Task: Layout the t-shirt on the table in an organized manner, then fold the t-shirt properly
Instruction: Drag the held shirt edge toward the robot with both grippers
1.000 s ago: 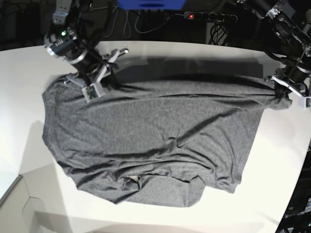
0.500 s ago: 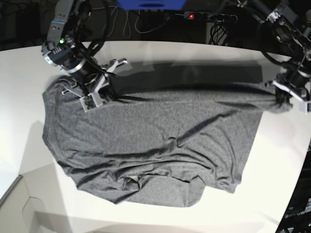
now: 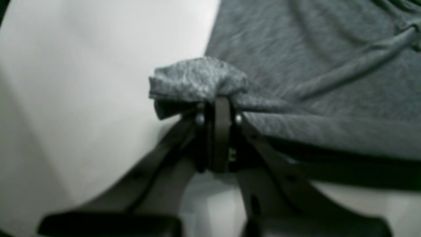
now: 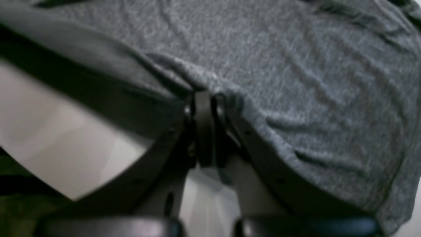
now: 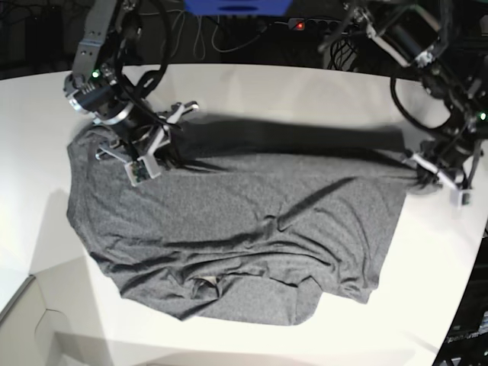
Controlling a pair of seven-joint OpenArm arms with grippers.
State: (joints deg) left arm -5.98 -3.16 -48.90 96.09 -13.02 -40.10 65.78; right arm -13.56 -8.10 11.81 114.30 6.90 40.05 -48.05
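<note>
left gripper (image 3: 218, 105): I see it pinching the dark heather-grey jersey t-shirt (image 5: 244, 229) edge
right gripper (image 4: 205, 98): pinching same shirt
shirt: spread on white smooth table (image 5: 46, 191)

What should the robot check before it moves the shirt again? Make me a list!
1. Left hand pinching the shirt: ok, shut on a bunched corner.
2. Right hand pinching the shirt: ok, shut on the edge.
3. Held edge raised off the table: ok, a dark shadow lies under it.
4. Shirt lying flat: not ok, wrinkles and bunched cloth near the bottom edge.
5. Whole shirt on the table: ok, white top shows all around it.
6. Sleeves spread out: cannot tell, their shape is lost in the folds.
</note>
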